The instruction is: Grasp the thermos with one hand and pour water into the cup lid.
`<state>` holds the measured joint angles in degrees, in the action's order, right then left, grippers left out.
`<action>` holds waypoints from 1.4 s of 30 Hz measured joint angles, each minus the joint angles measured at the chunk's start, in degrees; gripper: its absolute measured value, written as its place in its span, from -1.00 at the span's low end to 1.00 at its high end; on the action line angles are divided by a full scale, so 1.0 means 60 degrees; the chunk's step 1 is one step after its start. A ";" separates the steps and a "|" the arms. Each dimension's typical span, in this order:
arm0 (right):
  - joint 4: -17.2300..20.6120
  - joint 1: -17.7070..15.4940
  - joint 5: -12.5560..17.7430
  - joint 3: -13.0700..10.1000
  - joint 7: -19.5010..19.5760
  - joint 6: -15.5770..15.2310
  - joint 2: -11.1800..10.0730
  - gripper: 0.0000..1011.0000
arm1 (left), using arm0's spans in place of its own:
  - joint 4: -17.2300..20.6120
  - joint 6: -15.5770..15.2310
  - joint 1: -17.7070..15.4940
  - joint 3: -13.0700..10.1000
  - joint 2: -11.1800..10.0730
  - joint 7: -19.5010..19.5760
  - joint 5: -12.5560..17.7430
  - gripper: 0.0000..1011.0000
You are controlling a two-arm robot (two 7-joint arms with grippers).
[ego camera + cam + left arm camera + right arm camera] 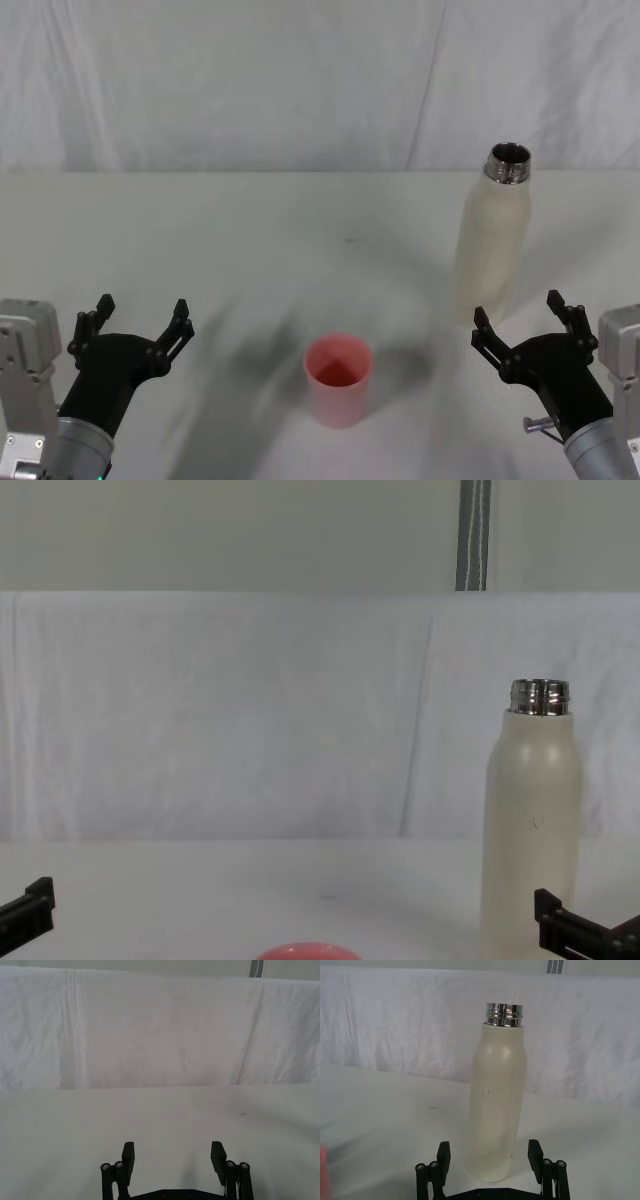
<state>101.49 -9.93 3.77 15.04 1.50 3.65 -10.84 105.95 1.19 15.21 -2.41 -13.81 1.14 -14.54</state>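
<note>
**A:** Where is everything sitting relative to the thermos [492, 235]?

**B:** It is standing upright on the tabletop [250, 250], neck uncapped. The cup lid [338, 378] is sitting nearer the robot and to the thermos's left, mouth up. The right end effector [523, 322] is hovering just in front of the thermos, fingers spread wide, holding nothing. The left end effector [140, 320] is idling far to the thermos's left, also wide open and empty.

**A:** So how should the grasp go?

**B:** I'd judge: advancing the right one level, straddling the body mid-height, then closing squarely so it isn't tipping.
</note>
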 joint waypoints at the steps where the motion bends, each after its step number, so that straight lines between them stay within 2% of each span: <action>1: 0.0000 0.0000 0.0000 0.0000 -0.0001 0.0000 0.0000 0.98 | 0.0000 0.0000 0.0000 0.0000 0.0000 0.0000 0.0000 0.98; 10: 0.0062 -0.0047 0.0046 -0.0201 -0.0256 -0.0014 0.0109 0.98 | 0.0000 0.0000 0.0000 0.0000 0.0000 0.0000 0.0000 0.98; 21: 0.0185 0.0028 0.0819 -0.0720 -0.1070 -0.0292 0.0347 0.98 | 0.0000 0.0000 0.0000 0.0000 0.0000 0.0000 0.0000 0.98; 25: 0.0196 0.0148 0.0899 -0.0841 -0.1327 -0.0397 0.0386 0.98 | 0.0000 0.0001 0.0000 0.0000 0.0000 0.0000 -0.0001 0.98; 42: -0.0089 0.0670 0.0968 -0.0874 -0.1817 -0.0786 0.0245 0.98 | 0.0000 0.0001 0.0000 0.0000 0.0000 0.0000 0.0000 0.98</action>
<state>100.96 -5.91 9.58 9.80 -9.40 -1.07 -9.37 105.95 1.19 15.21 -2.41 -13.81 1.14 -14.54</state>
